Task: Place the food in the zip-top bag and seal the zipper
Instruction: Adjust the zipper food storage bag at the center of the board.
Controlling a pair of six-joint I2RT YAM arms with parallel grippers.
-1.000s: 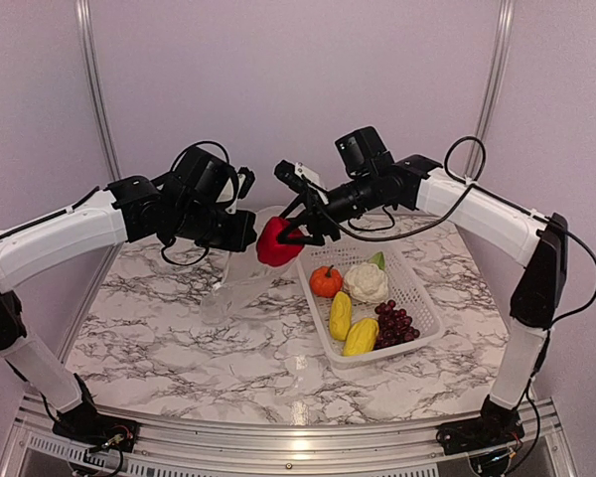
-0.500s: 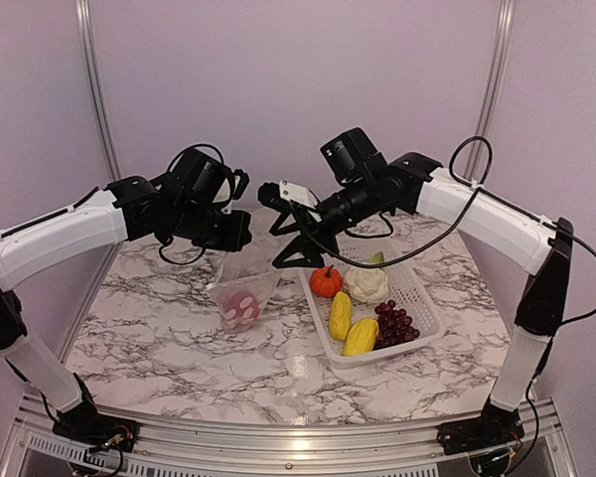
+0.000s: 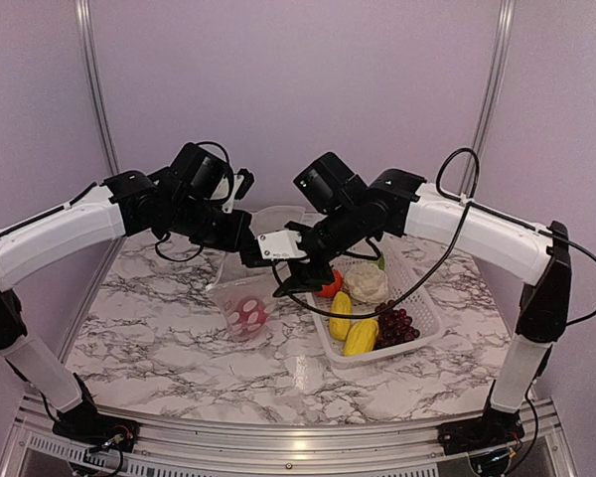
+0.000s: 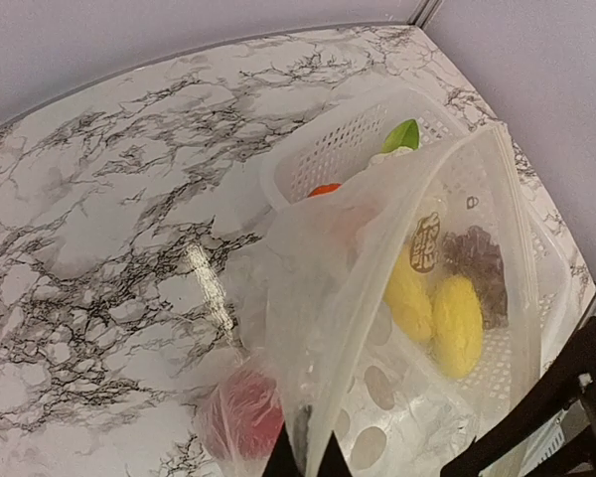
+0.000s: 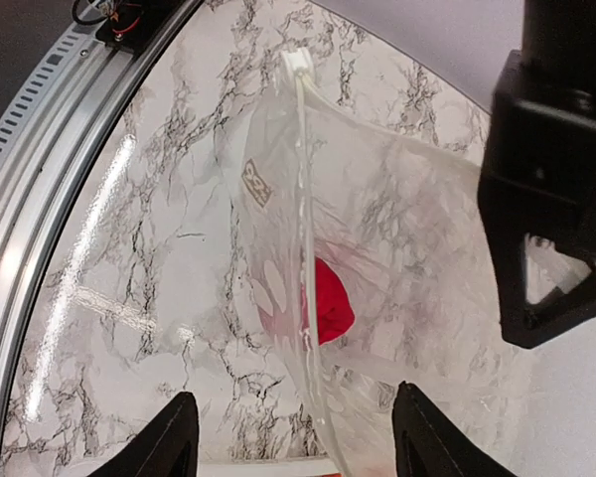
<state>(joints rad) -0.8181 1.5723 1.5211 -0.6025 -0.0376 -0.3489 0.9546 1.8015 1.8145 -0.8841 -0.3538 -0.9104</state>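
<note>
As left fingers [image 4: 278, 464] pinch, bag [image 4: 313, 253] (pepper [image 4: 243, 417] inside) hangs.

Setting: robot test cell, lab bench.
Marble-print tabletop [image 3: 179, 348] boxed in by plain lilac panels [image 3: 298, 89] and aluminium posts [image 3: 92, 89]; slotted metal rail [image 3: 278, 439] along near edge, arm bases [image 3: 477, 432] bolted there.
</note>
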